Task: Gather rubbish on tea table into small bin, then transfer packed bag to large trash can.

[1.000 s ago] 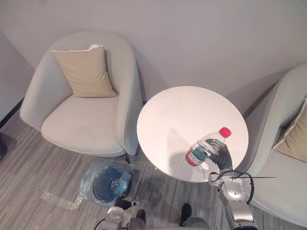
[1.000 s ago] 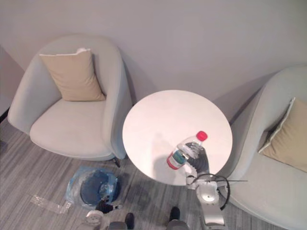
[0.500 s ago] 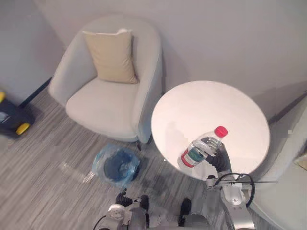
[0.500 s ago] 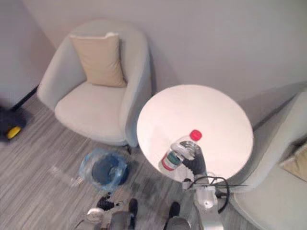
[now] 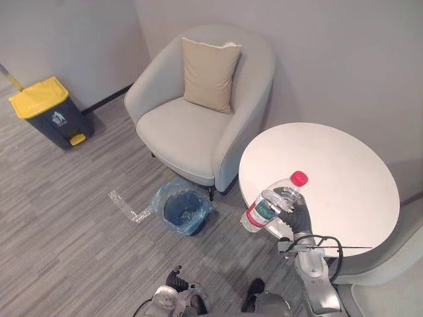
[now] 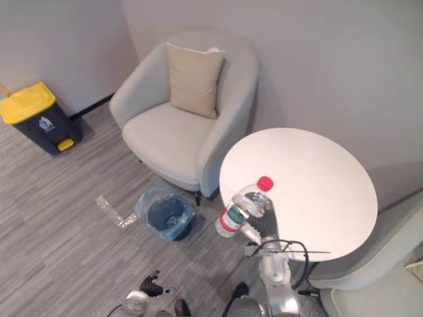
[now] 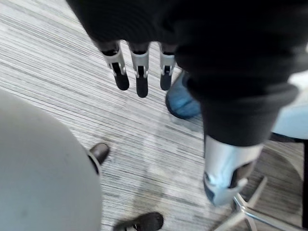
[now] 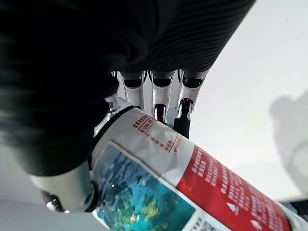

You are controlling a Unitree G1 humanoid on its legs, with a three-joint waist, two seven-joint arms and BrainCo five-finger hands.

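My right hand (image 5: pixel 295 215) is shut on a clear plastic bottle (image 5: pixel 269 205) with a red cap and a red and blue-green label. It holds the bottle tilted above the near left edge of the round white tea table (image 5: pixel 337 168). The right wrist view has the fingers (image 8: pixel 156 103) curled round the bottle (image 8: pixel 168 183). The small bin (image 5: pixel 183 209), lined with a blue bag, stands on the floor to the table's left, beside the armchair. A dark grey trash can with a yellow lid (image 5: pixel 48 107) stands at the far left wall. My left hand (image 7: pixel 139 72) hangs low over the floor, fingers straight.
A light grey armchair (image 5: pixel 192 125) with a beige cushion (image 5: pixel 208 71) stands behind the small bin. A strip of clear plastic (image 5: pixel 127 204) lies on the grey carpet left of the bin. Part of a second armchair (image 5: pixel 396 294) shows at the lower right.
The camera has swung left, bringing the yellow-lidded can into view. My right hand still holds the bottle, which now sits over the table's left edge rather than its near side.
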